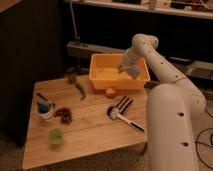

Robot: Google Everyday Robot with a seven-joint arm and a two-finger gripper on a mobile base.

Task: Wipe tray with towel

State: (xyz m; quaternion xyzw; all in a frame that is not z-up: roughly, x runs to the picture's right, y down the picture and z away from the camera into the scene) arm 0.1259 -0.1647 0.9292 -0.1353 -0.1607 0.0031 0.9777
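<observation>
The yellow-orange tray (102,75) stands at the back right of the wooden table. My gripper (128,66) reaches down into its right half from the white arm (150,50). It is shut on the pale blue-grey towel (133,73), which hangs bunched just under it against the tray's inner right side. The gripper and towel hide part of the tray floor.
An orange (110,92) lies just in front of the tray, with a dark-bristled brush (121,111) beside it. A green pepper (81,90), a dark jar (71,75), a white cup (45,109), dark snacks (64,114) and a green cup (55,136) sit to the left. My white body (170,130) fills the right.
</observation>
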